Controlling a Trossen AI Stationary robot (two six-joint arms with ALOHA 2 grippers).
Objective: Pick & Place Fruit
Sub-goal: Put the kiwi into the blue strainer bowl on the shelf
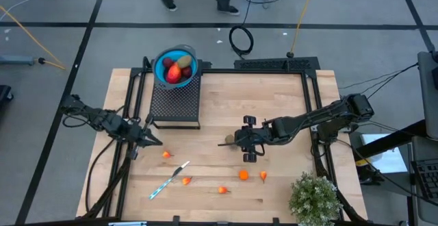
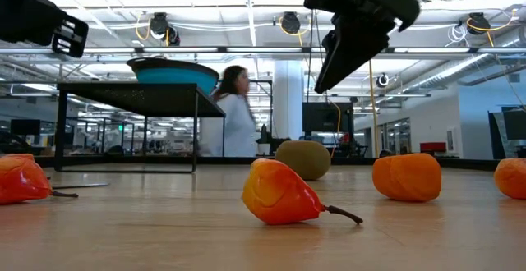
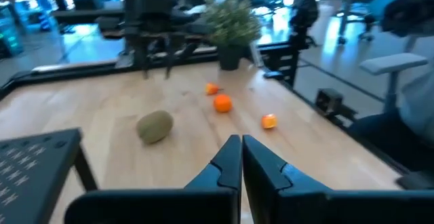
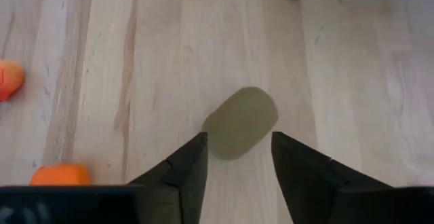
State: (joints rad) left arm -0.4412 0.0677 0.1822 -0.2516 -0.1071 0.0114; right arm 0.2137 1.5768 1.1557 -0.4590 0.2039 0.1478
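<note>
An olive-brown oval fruit (image 4: 241, 122) lies on the bare wood near the table's middle (image 1: 228, 140). My right gripper (image 4: 237, 157) hangs open above it, well clear of it in the low view (image 2: 355, 53), one finger to each side and neither touching. My left gripper (image 1: 155, 141) is shut and holds nothing, left of centre beside the mesh stand; its closed fingers (image 3: 229, 166) point across the table. Small orange fruit pieces (image 1: 243, 175) lie scattered along the near half. A blue bowl (image 1: 163, 63) on the stand holds red and yellow fruit (image 1: 176, 70).
The black mesh stand (image 1: 175, 101) carries the bowl at the far left of centre. A thin silver-blue stick (image 1: 169, 180) lies near the front, among orange pieces (image 1: 187, 181). A bushy green plant (image 1: 315, 197) stands at the near right corner. A person walks beyond the far edge.
</note>
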